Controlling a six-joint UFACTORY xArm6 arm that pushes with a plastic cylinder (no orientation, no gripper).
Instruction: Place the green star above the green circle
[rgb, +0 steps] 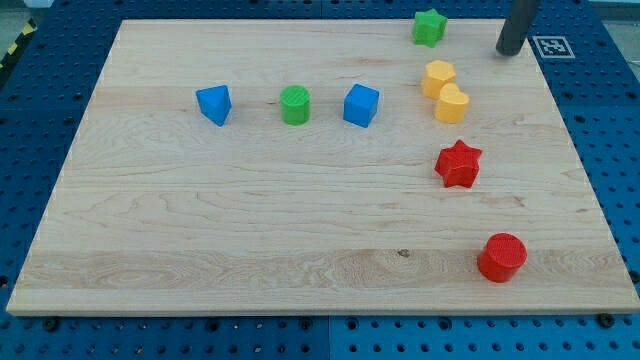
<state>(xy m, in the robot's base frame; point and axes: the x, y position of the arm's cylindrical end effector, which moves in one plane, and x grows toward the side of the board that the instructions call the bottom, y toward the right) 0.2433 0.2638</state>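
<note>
The green star (429, 27) sits near the view's top edge of the wooden board (200, 230), right of centre. The green circle (295, 105) stands further left and lower, between two blue blocks. My tip (509, 51) is at the view's top right, to the right of the green star and clearly apart from it, far from the green circle.
A blue block (214, 104) lies left of the green circle and a blue cube (361, 105) right of it. Two yellow blocks (438, 78) (452, 104) touch below the green star. A red star (458, 164) and a red cylinder (501, 257) lie at the right.
</note>
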